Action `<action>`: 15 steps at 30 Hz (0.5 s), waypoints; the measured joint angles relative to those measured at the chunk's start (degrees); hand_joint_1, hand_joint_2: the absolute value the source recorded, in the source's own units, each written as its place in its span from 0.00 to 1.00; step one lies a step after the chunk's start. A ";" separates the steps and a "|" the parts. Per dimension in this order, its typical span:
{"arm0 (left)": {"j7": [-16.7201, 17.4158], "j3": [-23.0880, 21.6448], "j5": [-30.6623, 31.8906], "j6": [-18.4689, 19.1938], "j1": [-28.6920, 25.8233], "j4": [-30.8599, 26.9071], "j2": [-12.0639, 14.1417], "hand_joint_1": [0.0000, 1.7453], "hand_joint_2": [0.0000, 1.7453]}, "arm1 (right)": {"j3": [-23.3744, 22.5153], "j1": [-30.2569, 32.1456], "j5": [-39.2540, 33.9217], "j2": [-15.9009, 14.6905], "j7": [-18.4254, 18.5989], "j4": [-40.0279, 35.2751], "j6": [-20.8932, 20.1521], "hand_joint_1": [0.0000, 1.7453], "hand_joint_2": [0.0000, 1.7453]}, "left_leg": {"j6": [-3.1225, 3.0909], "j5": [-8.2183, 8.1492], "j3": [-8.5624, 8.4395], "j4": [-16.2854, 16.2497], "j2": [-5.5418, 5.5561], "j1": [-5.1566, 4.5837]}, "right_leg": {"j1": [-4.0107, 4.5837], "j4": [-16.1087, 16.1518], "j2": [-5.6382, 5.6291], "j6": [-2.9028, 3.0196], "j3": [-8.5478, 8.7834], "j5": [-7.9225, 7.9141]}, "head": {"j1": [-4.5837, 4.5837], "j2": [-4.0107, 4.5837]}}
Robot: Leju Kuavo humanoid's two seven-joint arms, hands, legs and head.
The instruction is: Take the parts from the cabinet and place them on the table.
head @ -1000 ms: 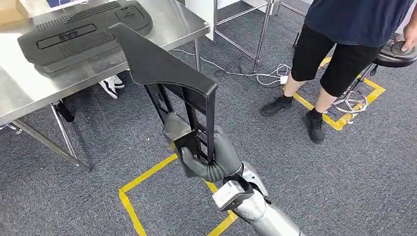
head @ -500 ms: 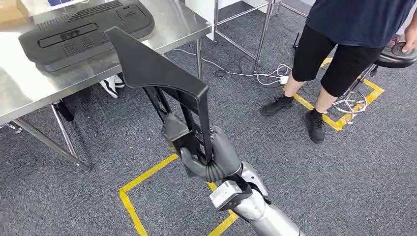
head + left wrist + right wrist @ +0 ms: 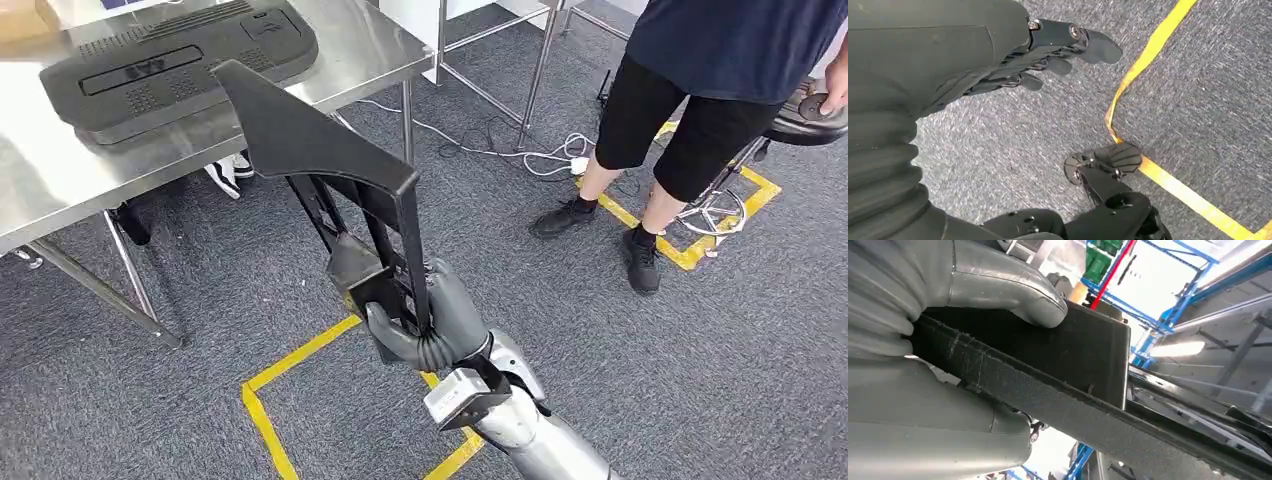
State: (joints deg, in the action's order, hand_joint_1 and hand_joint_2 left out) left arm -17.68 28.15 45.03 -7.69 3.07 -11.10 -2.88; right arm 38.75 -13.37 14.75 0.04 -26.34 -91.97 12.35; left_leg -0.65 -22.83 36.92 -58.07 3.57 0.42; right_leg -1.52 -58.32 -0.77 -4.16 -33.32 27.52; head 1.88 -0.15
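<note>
My right hand (image 3: 432, 322) grips the lower end of a long black plastic part (image 3: 310, 150) and holds it upright over the carpet, its broad flat head reaching toward the table's near edge. In the right wrist view the thumb (image 3: 998, 290) presses on the part's flat black block (image 3: 1078, 355). A large black ribbed panel (image 3: 170, 65) lies flat on the steel table (image 3: 60, 195) at the upper left. My left hand (image 3: 1043, 50) hangs over the carpet, fingers stretched out and holding nothing.
A person in dark shorts (image 3: 690, 110) stands on the right beside a black stool (image 3: 815, 110). Cables and a white plug strip (image 3: 575, 160) lie on the carpet between the table and the person. Yellow tape (image 3: 290, 360) marks the floor below my arm. A table leg (image 3: 135, 285) slants down at left.
The held part has swung slightly to the left, toward the table. The whole view has drifted a little, so the table and the person sit slightly further right.
</note>
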 joint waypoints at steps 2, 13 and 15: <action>0.00 0.00 0.00 0.00 -0.09 0.02 0.02 0.00 1.00 | 0.07 0.02 0.00 0.02 0.07 0.07 0.00 1.00 1.00 | 0.65 -0.02 0.01 -0.05 0.01 -0.07 | 0.29 0.20 -0.09 1.65 0.47 -0.60 | 0.06 0.00; 0.00 0.02 0.00 0.02 -0.21 0.00 0.04 0.00 1.00 | 0.35 0.05 0.15 0.28 0.09 0.46 -0.04 1.00 1.00 | 1.47 -2.43 5.03 -10.35 -3.26 0.34 | 0.64 0.36 0.97 4.19 2.48 0.49 | 0.24 0.00; 0.00 0.02 0.00 0.09 -0.19 0.02 0.09 0.00 1.00 | 0.35 0.04 0.15 0.39 0.09 0.46 -0.04 1.00 1.00 | 0.96 -0.07 0.45 -2.14 -4.02 0.19 | 0.66 0.46 1.03 3.71 3.31 1.22 | 0.20 0.00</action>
State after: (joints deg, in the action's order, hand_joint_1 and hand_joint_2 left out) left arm -17.68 28.17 45.03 -7.61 2.88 -11.08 -2.80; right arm 39.10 -13.33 14.91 0.44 -26.25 -91.52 12.31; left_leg 0.31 -22.90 37.38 -60.21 -0.45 0.61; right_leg -0.86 -57.86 0.27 -0.45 -30.01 28.74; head 2.08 -0.15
